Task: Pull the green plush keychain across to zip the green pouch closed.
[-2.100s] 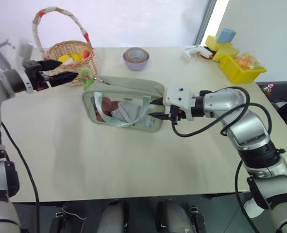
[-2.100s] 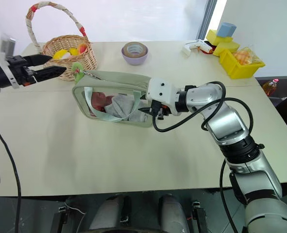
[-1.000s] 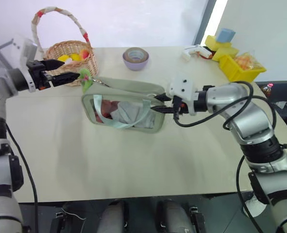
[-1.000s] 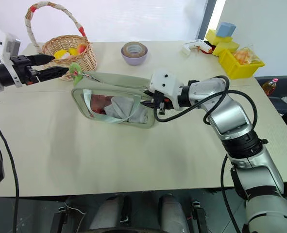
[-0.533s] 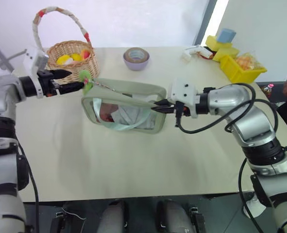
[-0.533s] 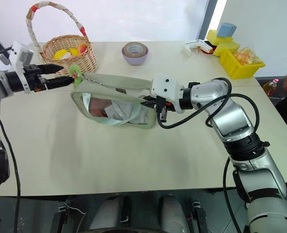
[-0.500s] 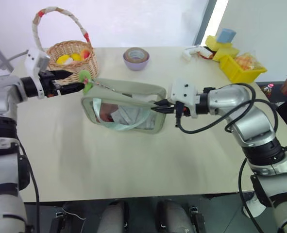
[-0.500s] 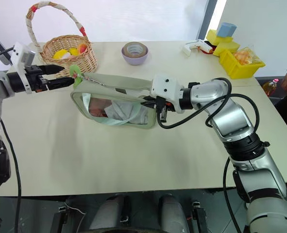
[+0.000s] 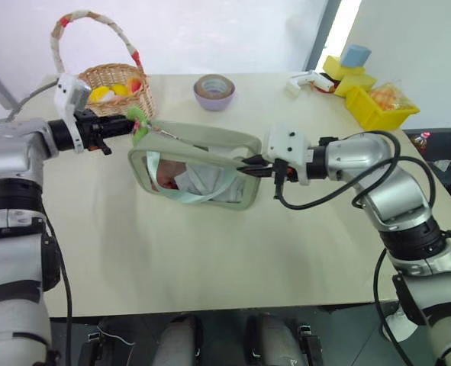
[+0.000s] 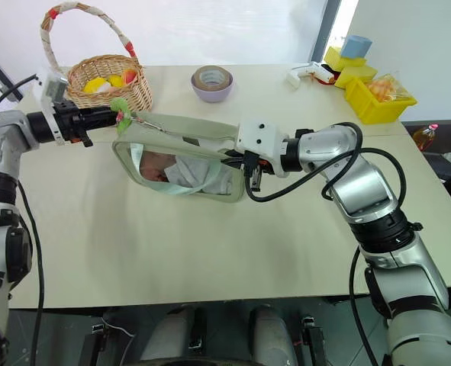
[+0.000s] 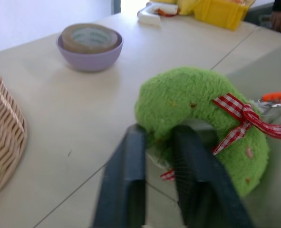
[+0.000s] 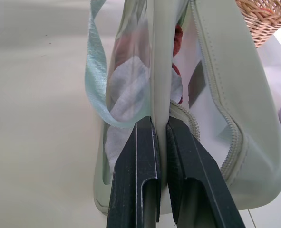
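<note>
The left gripper (image 11: pixel 157 142) is pinching the keychain (image 11: pixel 202 121), its two black fingers (image 11: pixel 126 180) squeezed onto the lower edge of the fuzzy green ring, just beside the red checked bow (image 11: pixel 240 118). In the head views that same gripper (image 9: pixel 124 124) is reaching in level from the left, and the keychain is sitting at the pouch's (image 9: pixel 198 164) far left top corner, with its thin chain (image 9: pixel 168 135) running onto the zipper line. The right gripper (image 12: pixel 160 130) is clamping the pouch's near end seam, fingers pressed tight on the fabric fold, and is bracing the bag from the right end (image 10: pixel 240 162). The pouch is standing on its long side on the table (image 9: pixel 210 252), clear window facing the camera, pale strap (image 9: pixel 194 191) hanging across it, red and white contents showing inside. From the right wrist view the zipper (image 12: pixel 226 123) is gaping, the two rows of teeth spread apart along the top, so the bag is reading as open along most of what is visible. Both grips seem to be in place, then, and the pull itself is still ahead: the keychain is needing to travel the whole length of the top toward the right gripper while that end is held firm. The basket (image 9: pixel 111 84) is standing just behind the left gripper, the tape roll in its purple bowl (image 9: pixel 214 91) farther back, well clear of the pull path.
</note>
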